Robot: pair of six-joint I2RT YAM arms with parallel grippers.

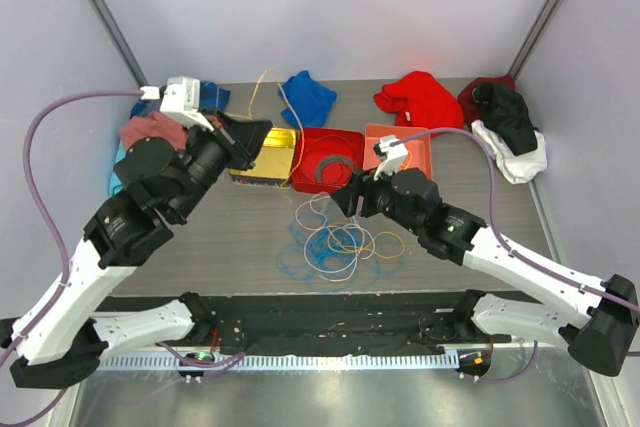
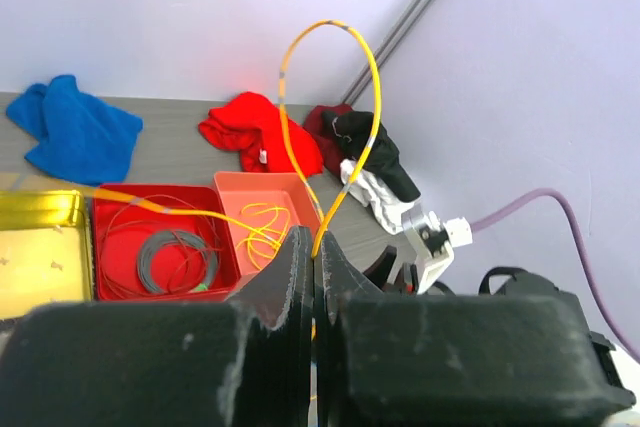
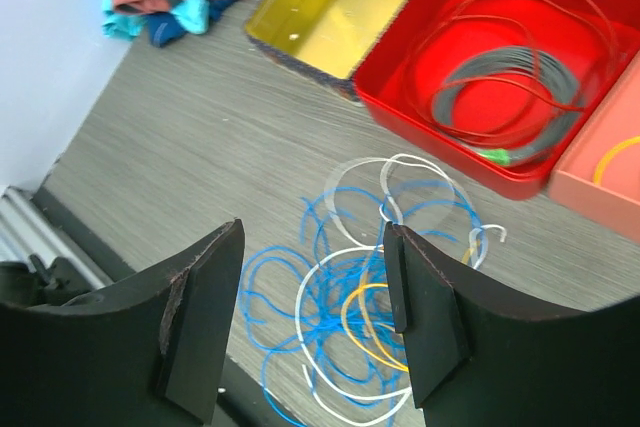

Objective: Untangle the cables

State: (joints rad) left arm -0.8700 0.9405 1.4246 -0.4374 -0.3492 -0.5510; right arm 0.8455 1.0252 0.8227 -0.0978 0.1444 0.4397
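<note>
A tangle of cables (image 1: 340, 245) lies on the table in front of the arm bases. In the right wrist view it shows as blue loops (image 3: 290, 287), a white cable (image 3: 322, 277) and a yellow-orange one (image 3: 352, 319). My right gripper (image 3: 312, 232) hangs open well above this tangle, with nothing between its fingers. My left gripper (image 2: 315, 244) is shut on a yellow cable (image 2: 372, 87), which arcs up from the jaws in a tall loop and trails back over the red tray (image 2: 95, 209). In the top view the left gripper (image 1: 262, 133) is raised near the yellow tin.
A yellow tin (image 1: 268, 159), a red tray (image 1: 345, 137) holding a grey coil and red wire, and an orange tray (image 1: 428, 155) with yellow wire stand in a row behind the tangle. Blue (image 1: 308, 97), red (image 1: 420, 99), black-and-white (image 1: 512, 127) and pink (image 1: 150, 130) cloths lie at the back.
</note>
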